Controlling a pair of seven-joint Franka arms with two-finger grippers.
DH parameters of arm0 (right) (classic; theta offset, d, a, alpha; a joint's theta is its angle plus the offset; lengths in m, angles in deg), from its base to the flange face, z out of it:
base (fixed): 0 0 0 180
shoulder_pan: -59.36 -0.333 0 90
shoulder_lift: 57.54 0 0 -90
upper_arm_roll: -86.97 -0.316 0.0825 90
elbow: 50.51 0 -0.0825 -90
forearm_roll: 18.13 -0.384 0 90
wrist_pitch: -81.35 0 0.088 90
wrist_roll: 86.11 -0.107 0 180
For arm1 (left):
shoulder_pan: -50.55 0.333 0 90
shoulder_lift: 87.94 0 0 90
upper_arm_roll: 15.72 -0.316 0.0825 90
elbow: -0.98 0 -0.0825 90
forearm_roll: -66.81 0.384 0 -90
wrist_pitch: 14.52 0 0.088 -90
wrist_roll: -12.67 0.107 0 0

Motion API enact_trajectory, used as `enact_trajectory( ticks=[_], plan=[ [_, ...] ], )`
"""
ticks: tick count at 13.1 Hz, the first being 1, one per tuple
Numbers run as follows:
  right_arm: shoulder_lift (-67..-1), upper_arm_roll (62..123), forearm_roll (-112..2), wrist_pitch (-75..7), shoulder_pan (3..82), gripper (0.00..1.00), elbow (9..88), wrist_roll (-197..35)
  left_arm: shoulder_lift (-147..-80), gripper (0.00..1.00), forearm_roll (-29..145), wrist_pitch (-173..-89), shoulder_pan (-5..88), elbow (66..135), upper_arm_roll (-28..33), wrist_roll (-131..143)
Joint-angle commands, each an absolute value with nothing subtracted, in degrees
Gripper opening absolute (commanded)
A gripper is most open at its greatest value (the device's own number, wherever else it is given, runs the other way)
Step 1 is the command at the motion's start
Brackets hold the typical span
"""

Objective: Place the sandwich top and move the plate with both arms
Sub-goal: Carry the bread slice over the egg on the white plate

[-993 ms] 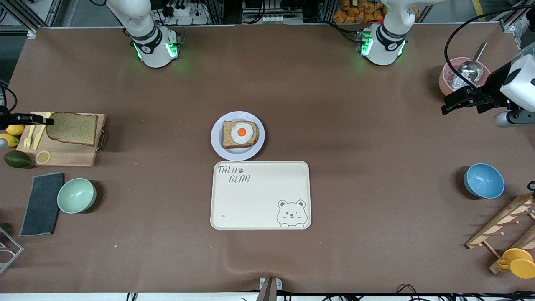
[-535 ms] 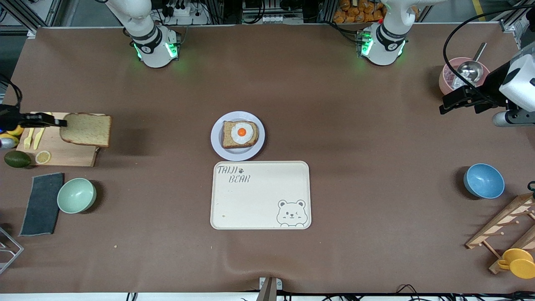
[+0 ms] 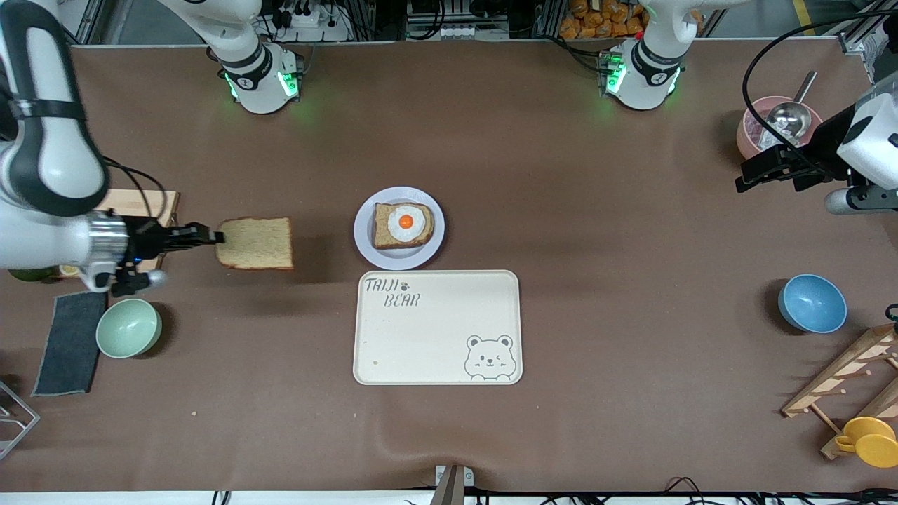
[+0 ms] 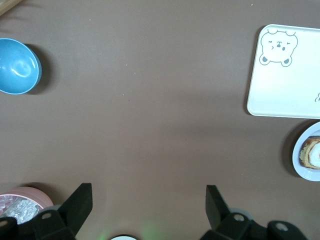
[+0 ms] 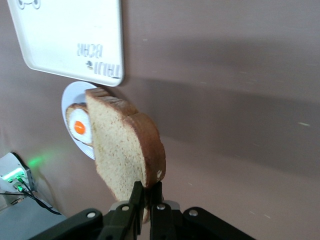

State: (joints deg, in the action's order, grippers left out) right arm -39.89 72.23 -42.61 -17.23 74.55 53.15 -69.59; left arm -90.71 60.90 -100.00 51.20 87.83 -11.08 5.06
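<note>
Over bare table toward the right arm's end, the right gripper (image 3: 210, 237) pinches the sandwich top (image 3: 255, 243) by one edge, carrying it. Next, probably centre it over the egg slice (image 3: 403, 225) on the mid-table plate (image 3: 365, 247). The left gripper (image 3: 745, 180) waits, jaws apart.

Cutting board (image 3: 140, 203) mostly behind right arm

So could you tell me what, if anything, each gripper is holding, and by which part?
The right gripper pinches the sandwich top by one crust edge, over bare table. The left gripper is open and holds nothing.
</note>
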Motion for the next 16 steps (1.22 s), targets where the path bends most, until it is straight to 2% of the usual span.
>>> enact_trajectory(
  ticks=[1,8,16],
  plan=[
    [-40.1,72.8,-47.6,-20.1,70.4,0.00,57.0,-72.7,-91.2,1.00,59.7,-99.9,51.5,87.0,-11.0,5.3],
    [-39.5,72.8,-64.3,-22.8,66.3,0.00,65.1,-73.9,-91.3,1.00,59.8,-99.6,51.7,87.3,-11.1,5.4],
    [-39.3,72.8,-67.9,-30.6,57.7,0.00,69.9,-73.7,-91.3,1.00,59.8,-99.6,51.7,87.3,-11.1,5.4]
  ],
)
